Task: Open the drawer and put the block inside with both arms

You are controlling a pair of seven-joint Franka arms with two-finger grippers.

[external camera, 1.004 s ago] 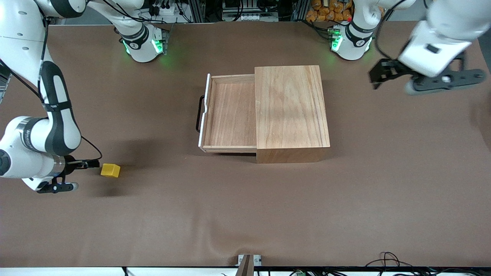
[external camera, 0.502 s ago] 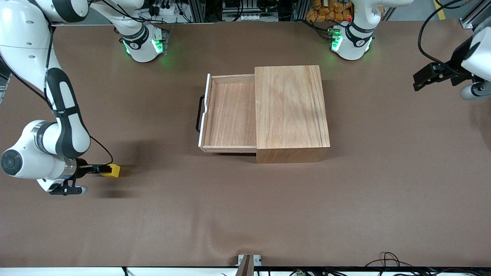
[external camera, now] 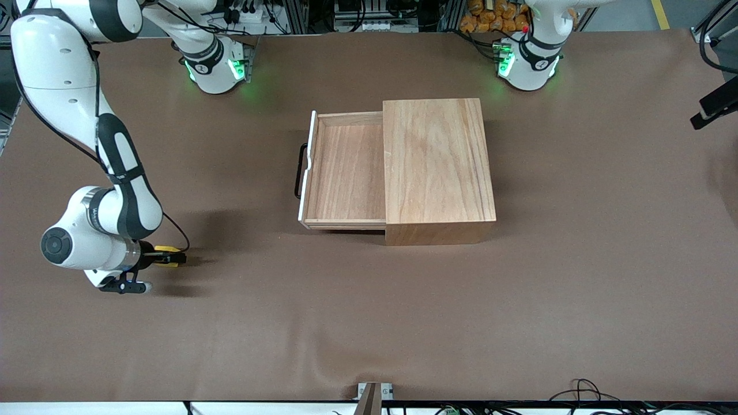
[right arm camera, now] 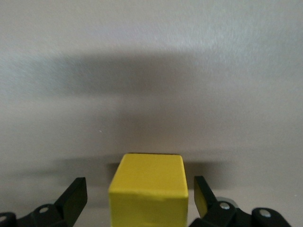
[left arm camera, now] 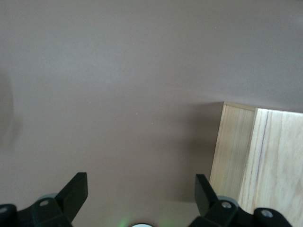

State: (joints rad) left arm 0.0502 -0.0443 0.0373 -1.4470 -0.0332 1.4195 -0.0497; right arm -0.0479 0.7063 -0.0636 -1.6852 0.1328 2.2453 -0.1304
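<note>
— What's nearest the camera's edge of the bench?

— The right gripper (external camera: 167,259), low over the brown table (external camera: 369,323) toward the right arm's end. Its black fingers (right arm camera: 71,196) stand wide, one to each side of the yellow block (external camera: 166,249), with a gap on both sides in the right wrist view; they straddle the cube (right arm camera: 147,191) without pressing it. From the front camera most of the block is hidden under the gripper, only a yellow sliver shows, and I can't tell whether it sits flat on the cloth.

— And the drawer?

— Farther from the front camera, about mid-bench. The drawer (external camera: 345,170) is pulled out of the wooden box (external camera: 438,164) toward the right arm's end; its white front edge (external camera: 307,167) and thin black wire handle (external camera: 300,171) face that way. The tray shows bare wood; its inner part is covered by the box top. The block is well apart from it.

— The left arm?

— Mostly cut off. Only a dark piece (external camera: 714,105) shows at the left arm's end of the bench, toward the bases' edge. Its wrist view shows the left gripper (left arm camera: 141,194) with fingers (left arm camera: 75,191) spread wide, nothing between them, over bare cloth with a corner of the box (left arm camera: 258,156) near. The arm is moving away.
</note>
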